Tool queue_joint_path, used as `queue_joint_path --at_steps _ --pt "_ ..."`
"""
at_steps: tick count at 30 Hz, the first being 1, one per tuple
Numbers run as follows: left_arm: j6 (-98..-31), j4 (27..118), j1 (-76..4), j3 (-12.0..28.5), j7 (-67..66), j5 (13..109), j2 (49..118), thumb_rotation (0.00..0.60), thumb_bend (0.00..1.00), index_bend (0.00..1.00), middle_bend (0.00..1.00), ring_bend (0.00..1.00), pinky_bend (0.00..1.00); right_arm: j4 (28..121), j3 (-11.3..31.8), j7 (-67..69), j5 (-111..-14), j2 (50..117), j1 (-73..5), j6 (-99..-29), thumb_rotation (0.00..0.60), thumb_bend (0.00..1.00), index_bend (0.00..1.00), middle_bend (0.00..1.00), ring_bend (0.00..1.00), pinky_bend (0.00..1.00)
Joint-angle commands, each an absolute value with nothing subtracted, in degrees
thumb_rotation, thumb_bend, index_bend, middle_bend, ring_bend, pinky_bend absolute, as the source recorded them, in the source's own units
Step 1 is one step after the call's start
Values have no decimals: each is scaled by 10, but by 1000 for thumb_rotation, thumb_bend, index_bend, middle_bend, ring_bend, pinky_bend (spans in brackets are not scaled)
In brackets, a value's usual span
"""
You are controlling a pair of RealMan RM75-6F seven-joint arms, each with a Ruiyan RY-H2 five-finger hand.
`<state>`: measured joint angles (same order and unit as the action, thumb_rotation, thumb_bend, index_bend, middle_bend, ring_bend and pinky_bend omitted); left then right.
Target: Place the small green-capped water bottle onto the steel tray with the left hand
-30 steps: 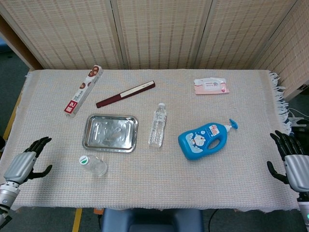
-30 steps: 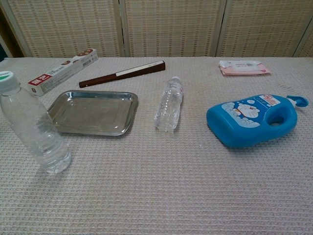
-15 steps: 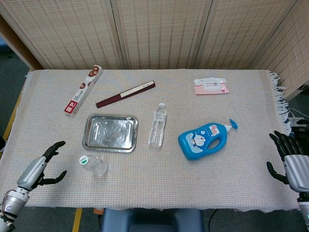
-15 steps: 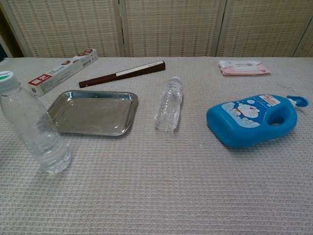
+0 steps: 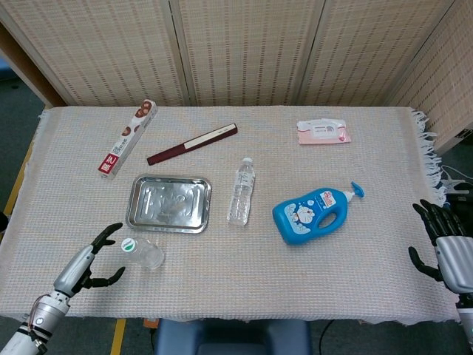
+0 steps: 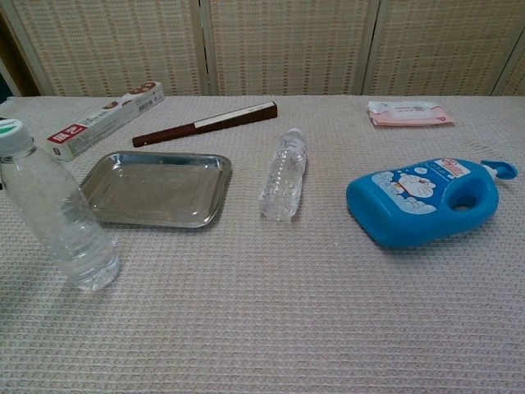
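- My left hand (image 5: 92,265) is raised over the near-left table edge, fingers spread, holding nothing. Thumb and fingers face the bottle, so I read this as a side-grasp approach. Only the head view shows it.
- Green-capped bottle (image 5: 143,252) stands upright just right of that hand, apart from it, not touched. Upright and clear on its left side: a wrap around the body looks feasible.
- My right hand (image 5: 443,244) hovers over the right table edge, fingers apart, empty, well clear of everything. Parked, since the task is left-hand only.
- Steel tray (image 5: 137,214) lies just beyond the bottle, flat, nothing in it. Short lift-and-carry forward should do; the rim needs clearing.
- Second clear bottle (image 5: 240,192) lies on its side right of the tray; white cap, not the target.
- Blue pump bottle (image 5: 314,214) further right, on its side.
- Far row: foil box (image 5: 127,138), dark fan (image 5: 192,143), wipes pack (image 5: 323,132). None in my path.
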<state>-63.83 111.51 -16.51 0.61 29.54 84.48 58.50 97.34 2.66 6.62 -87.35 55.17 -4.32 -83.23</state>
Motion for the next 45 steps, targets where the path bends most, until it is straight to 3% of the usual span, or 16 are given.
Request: queue_joint_path --at_steps 1,13,40,45 --pt "-646 1116 -164 10 267 829 604 600 387 0 0 0 152 974 26 63 -873 552 -44 -830 600 184 0 0 0 67" --pt "-655 1131 -164 22 189 765 671 600 387 0 0 0 143 974 25 59 -870 553 -46 -825 600 184 0 0 0 67" --pt "-635 1168 -180 29 118 695 732 600 387 0 0 0 139 974 25 61 -868 551 -47 -822 600 184 0 0 0 67" --pt "-651 1164 -177 35 102 679 753 600 388 11 64 52 145 974 25 63 -869 551 -48 -822 600 184 0 0 0 67"
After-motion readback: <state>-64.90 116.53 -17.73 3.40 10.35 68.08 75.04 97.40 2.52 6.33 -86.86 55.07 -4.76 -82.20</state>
